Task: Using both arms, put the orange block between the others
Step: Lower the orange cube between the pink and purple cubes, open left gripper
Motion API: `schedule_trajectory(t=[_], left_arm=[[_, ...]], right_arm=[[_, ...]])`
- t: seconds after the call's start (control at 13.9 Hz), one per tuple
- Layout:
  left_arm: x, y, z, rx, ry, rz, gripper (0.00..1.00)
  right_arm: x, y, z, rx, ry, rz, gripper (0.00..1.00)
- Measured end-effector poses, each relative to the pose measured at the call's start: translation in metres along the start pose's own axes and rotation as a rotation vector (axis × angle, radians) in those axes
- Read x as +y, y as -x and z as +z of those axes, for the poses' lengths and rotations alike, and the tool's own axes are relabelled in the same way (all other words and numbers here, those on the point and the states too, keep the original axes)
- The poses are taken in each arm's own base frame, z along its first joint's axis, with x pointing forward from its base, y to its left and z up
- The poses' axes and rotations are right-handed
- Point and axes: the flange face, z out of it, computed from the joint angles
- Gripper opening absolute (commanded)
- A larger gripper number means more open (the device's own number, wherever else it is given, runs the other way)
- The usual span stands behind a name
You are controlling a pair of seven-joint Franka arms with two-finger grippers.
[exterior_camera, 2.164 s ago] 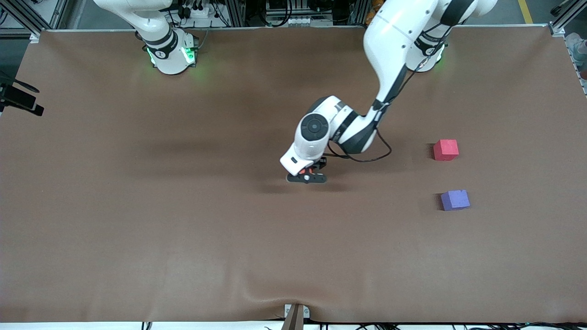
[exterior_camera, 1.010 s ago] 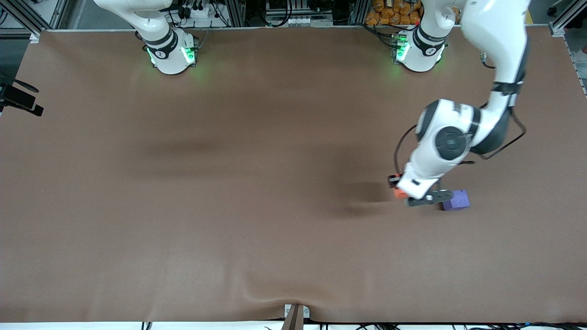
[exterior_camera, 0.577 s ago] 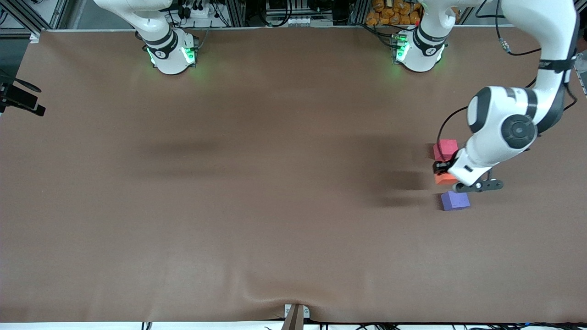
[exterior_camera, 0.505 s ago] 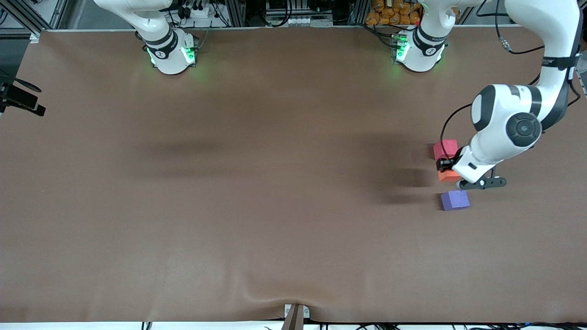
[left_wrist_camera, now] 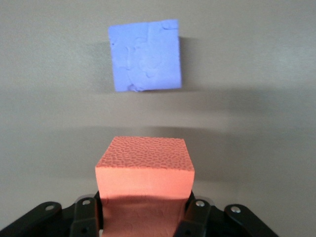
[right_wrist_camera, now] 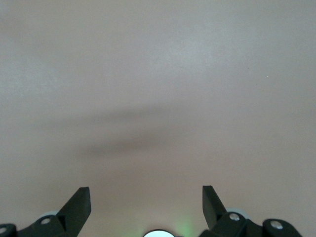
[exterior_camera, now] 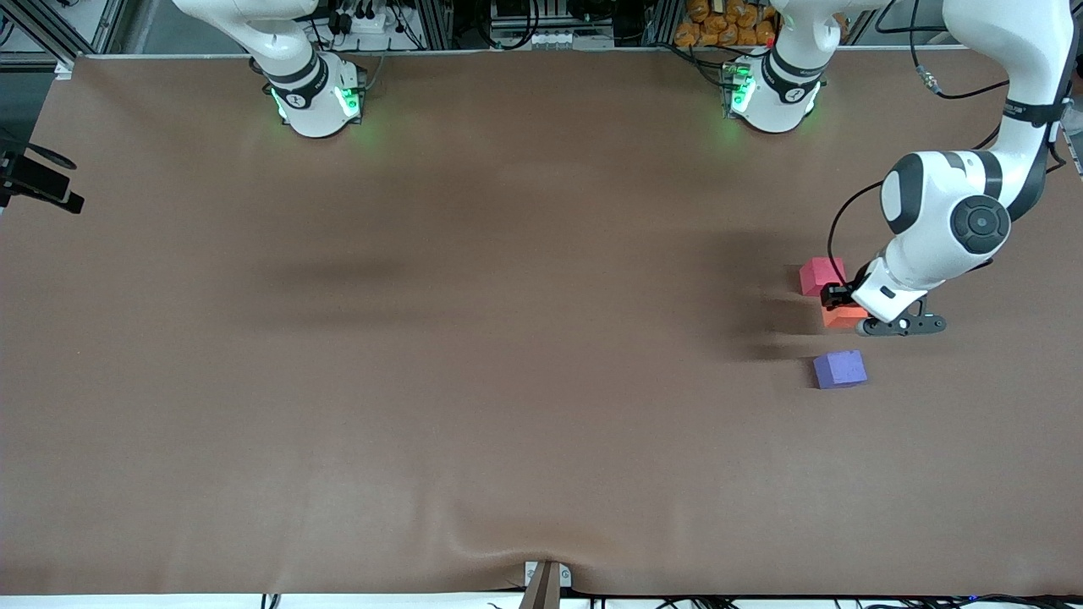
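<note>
1. Landmark = purple-blue cube [exterior_camera: 839, 369], sitting on the brown table [exterior_camera: 474, 355] toward the left arm's end.
2. Orange block [exterior_camera: 843, 316] is clamped in the left gripper [exterior_camera: 854, 309], jaws narrowed onto two opposite side faces. Left wrist view: block [left_wrist_camera: 144, 185] sits between the fingers [left_wrist_camera: 84, 217], with its top face clear.
3. Block is over the strip of table just farther from the front cam than the purple-blue cube, not touching it. Its underside is not on the cloth yet.
4. Pinkish-red cube [exterior_camera: 821, 276] is farther again from the purple-blue one; orange hangs in the gap between the two, prob. closer to the red, slightly off-line toward the left arm's end.
5. Why held like this: a side pinch keeps the bottom free for a flat set-down, and the fingers drop into the open gap w/o hitting either neighbour.
6. Orientation: it's a cube, so no real long axis. Top face level, upright. Its edges run roughly square to the purple-blue cube [left_wrist_camera: 145, 55], which looks a touch rotated vs. it.
7. Right gripper [right_wrist_camera: 146, 205]: jaws wide, holding nothing, over bare table; the right arm waits near its base, well apart from the purple-blue cube.
8. Judgement: lowering/release stage; a small nudge to centre may help.
</note>
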Motion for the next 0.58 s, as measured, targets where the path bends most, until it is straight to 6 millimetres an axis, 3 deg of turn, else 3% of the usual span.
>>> schedule_trajectory(t=[0.58], left_arm=[[-0.005, -0.003, 0.047, 0.0, 0.013, 0.002, 0.38]], right_arm=[[-0.001, 0.001, 0.0, -0.007, 0.0, -0.002, 1.0]])
